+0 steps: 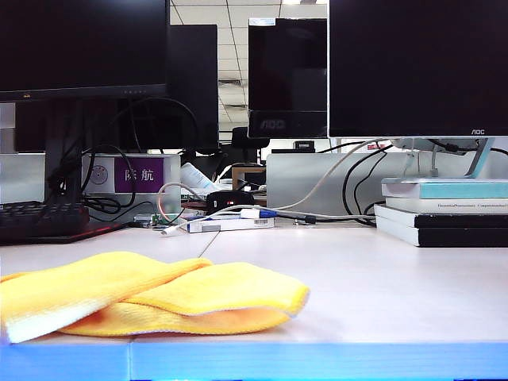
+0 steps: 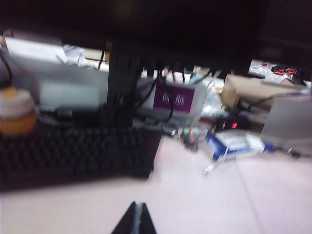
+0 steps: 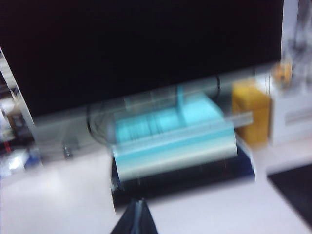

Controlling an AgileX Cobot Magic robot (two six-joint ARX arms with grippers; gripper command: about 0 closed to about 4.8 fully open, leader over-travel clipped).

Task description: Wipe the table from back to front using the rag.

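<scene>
- The rag (image 1: 143, 298), at the table's (image 1: 381, 278) front edge, is untouched.
- Left gripper (image 2: 136, 219) and right gripper (image 3: 137, 217) are seen clenched, empty, away from the rag.
- The jaws should be opened before it is grasped.

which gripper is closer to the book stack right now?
Right. The right gripper is shut and faces the book stack head-on, well back from it. The left gripper, also shut, faces the keyboard; no books in its view.

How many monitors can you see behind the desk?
4: large black monitor at back left, another black one partly hidden behind it, smaller black AOC monitor in the middle, large black monitor at back right. Others may be hidden.
</scene>
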